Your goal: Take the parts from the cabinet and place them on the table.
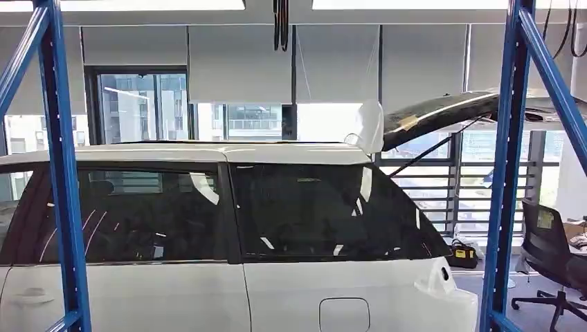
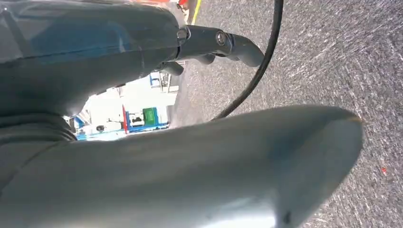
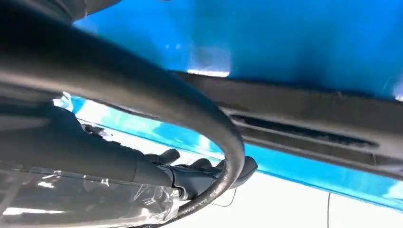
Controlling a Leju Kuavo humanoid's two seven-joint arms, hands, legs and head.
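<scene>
In the left wrist view my left hand [image 2: 142, 95] hangs over grey carpet [image 2: 332, 57], its thick thumb [image 2: 228, 161] in front and its dark fingers [image 2: 223, 42] stretched out with nothing in them. My right hand [image 3: 190, 175] in the right wrist view sits close beside a blue rack panel [image 3: 266, 33] and a long dark slotted strip [image 3: 304, 118]; its fingers [image 3: 237, 168] are apart and hold nothing. A black cable [image 3: 157, 95] crosses in front of it. I cannot make out any parts or a table.
Ahead in the head view stands a white car [image 1: 277, 277] with dark windows and its tailgate [image 1: 443, 111] raised. Blue rack uprights [image 1: 62, 173] [image 1: 509, 173] frame the view. A black office chair [image 1: 550, 256] stands at the right, windows behind.
</scene>
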